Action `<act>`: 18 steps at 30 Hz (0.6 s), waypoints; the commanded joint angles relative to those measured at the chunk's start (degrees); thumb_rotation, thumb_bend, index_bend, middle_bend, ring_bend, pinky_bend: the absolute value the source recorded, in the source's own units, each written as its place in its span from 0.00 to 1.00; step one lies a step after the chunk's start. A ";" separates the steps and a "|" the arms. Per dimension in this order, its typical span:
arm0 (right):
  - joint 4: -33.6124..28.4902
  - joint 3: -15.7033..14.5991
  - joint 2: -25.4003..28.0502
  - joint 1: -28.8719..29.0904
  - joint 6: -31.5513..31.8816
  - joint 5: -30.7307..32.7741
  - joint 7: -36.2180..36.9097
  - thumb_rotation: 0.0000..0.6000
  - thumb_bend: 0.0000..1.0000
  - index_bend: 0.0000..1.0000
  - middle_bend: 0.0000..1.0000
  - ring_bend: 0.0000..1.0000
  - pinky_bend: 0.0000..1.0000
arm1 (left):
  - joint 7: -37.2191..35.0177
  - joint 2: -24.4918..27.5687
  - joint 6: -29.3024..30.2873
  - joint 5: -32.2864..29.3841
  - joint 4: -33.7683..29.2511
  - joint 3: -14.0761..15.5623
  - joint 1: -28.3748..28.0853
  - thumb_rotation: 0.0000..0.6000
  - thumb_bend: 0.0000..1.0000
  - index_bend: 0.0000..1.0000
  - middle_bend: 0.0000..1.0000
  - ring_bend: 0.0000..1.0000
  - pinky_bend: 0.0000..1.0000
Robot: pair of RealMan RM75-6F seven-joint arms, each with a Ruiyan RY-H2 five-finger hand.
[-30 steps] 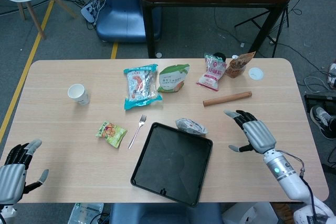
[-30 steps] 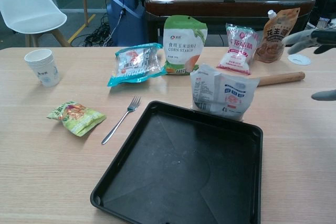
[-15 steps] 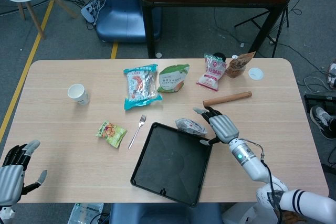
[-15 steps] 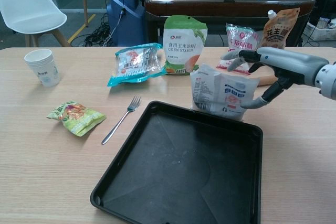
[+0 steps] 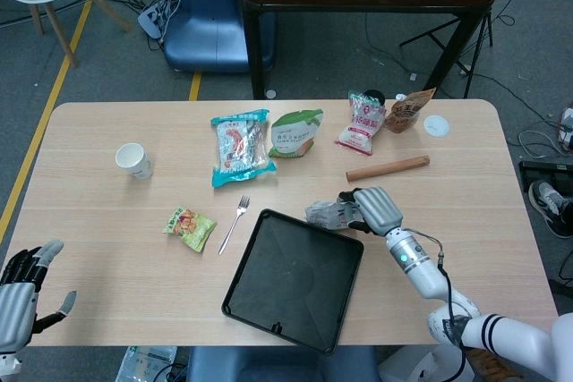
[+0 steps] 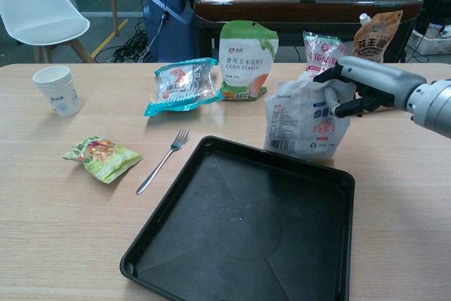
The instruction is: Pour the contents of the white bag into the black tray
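The white bag (image 6: 304, 121) stands upright just behind the far edge of the black tray (image 6: 239, 234). My right hand (image 6: 366, 84) grips its upper right corner, fingers curled over the top. From the head view the white bag (image 5: 326, 214) sits at the tray's far right corner, with the right hand (image 5: 376, 209) against its right side. The black tray (image 5: 291, 279) lies empty near the table's front edge. My left hand (image 5: 20, 295) hangs at the front left corner of the table, fingers spread and holding nothing.
A fork (image 5: 233, 224) and a green snack packet (image 5: 189, 225) lie left of the tray. A paper cup (image 5: 133, 159) stands far left. Along the back are a teal packet (image 5: 240, 146), corn starch bag (image 5: 295, 132), pink bag (image 5: 362, 122), brown pouch (image 5: 407, 110); a rolling pin (image 5: 388, 168) lies behind the right hand.
My right hand has swung left from the table's right side to the white bag and closed on its top corner. The bag now stands taller and more upright. The left hand barely moved.
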 commanded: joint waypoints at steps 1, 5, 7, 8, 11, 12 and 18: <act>0.51 -1.63 1.92 -1.33 2.50 -2.54 3.47 1.00 0.82 0.54 0.56 0.48 0.68 | 0.23 -0.11 -0.34 0.09 -0.04 0.00 -0.22 1.00 0.29 0.12 0.14 0.11 0.05; 0.30 -2.98 3.93 -2.84 4.77 -3.96 5.38 1.00 0.81 0.54 0.56 0.48 0.68 | 0.77 -0.46 -1.01 0.19 -0.20 -0.03 -0.65 1.00 0.29 0.12 0.14 0.11 0.05; 0.14 -3.45 4.61 -3.48 5.70 -4.36 5.92 1.00 0.81 0.54 0.56 0.48 0.68 | 0.98 -0.60 -1.21 0.27 -0.28 0.01 -0.76 1.00 0.29 0.12 0.14 0.11 0.05; 0.11 -3.77 5.02 -3.87 6.15 -4.53 6.24 1.00 0.81 0.54 0.56 0.48 0.68 | 1.09 -0.70 -1.32 0.28 -0.32 0.03 -0.82 1.00 0.29 0.12 0.14 0.11 0.05; 0.30 -4.44 5.61 -4.74 7.13 -4.86 6.95 1.00 0.81 0.54 0.56 0.48 0.68 | 1.28 -0.82 -1.48 0.19 -0.38 0.02 -0.89 1.00 0.29 0.12 0.14 0.11 0.05; 0.46 -4.81 5.83 -5.05 7.38 -5.05 7.16 1.00 0.81 0.54 0.56 0.48 0.68 | 1.35 -0.85 -1.51 0.16 -0.37 0.04 -0.89 1.00 0.29 0.12 0.14 0.11 0.05; 1.05 -6.03 6.19 -6.00 7.90 -5.47 7.50 1.00 0.79 0.54 0.55 0.47 0.68 | 1.51 -0.96 -1.70 0.09 -0.42 0.11 -0.93 1.00 0.29 0.12 0.14 0.11 0.05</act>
